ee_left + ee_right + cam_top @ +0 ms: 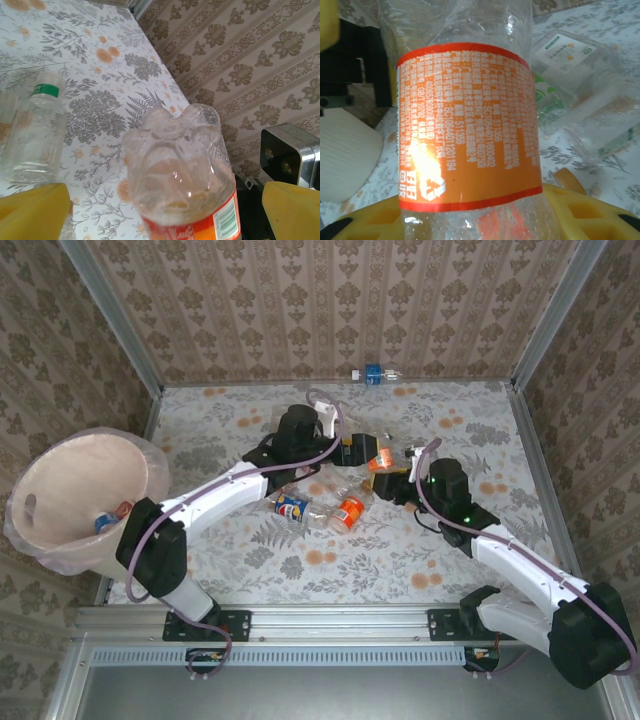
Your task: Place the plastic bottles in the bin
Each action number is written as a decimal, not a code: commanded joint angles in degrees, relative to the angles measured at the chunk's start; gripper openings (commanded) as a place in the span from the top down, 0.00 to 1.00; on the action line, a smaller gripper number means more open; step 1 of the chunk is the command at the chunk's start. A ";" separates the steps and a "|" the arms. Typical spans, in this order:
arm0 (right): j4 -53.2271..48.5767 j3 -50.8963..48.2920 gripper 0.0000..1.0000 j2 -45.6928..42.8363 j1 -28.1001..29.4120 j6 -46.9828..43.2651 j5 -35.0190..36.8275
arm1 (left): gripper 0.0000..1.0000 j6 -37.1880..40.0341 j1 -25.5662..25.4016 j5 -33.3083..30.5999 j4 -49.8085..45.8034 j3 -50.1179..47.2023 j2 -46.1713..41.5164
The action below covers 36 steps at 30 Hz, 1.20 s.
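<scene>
1. Two tools meet over the floral tabletop [500, 430]. The right tool [396, 474] is clamped tight on an orange-labelled bottle [470, 125].
2. The left tool [162, 192] gapes at full width. That bottle's dented base sits between its yellow fingers [292, 210] with a gap on either side.
3. A green-capped clear bottle [37, 135] lies on the tabletop just past the left tool's left finger.
4. A blue-labelled bottle [291, 506] and a second orange bottle [350, 512] lie near both tools, back toward the arm bases.
5. The bin [60, 480] stands well behind and to the left of the left tool, beside that arm's base.
</scene>
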 commanded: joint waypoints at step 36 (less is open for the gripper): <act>-1.48 -0.25 0.11 -6.96 3.77 -8.40 0.00 | 0.57 -5.05 0.86 4.64 4.49 0.82 3.00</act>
